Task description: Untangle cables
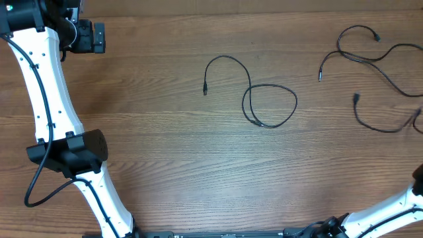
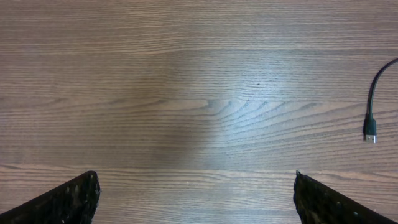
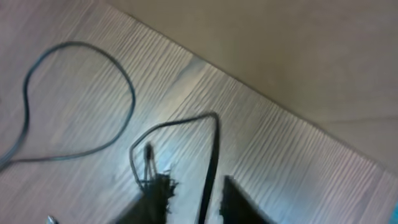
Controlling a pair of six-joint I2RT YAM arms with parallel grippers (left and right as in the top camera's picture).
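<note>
One looped cable (image 1: pixel 295 100) lies midway along the tabletop (image 1: pixel 165 165), with other cables (image 1: pixel 362 59) by the far right corner. They look light and limp, so pinch near a plug (image 1: pixel 205 90). The left hand (image 2: pixel 196 199) is spread wide and empty. The right hand (image 3: pixel 196 186) straddles a cable strand (image 3: pixel 213 149), but I cannot tell its grip.

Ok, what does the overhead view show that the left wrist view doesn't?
Only overhead: the looped black cable's whole run, more thin black cables at far right, the white left arm and part of the right arm. Only left wrist: the left gripper's black fingertips up close, spread wide, nothing between. Both: the brown wooden table and, likely, the looped cable's plug end.
</note>
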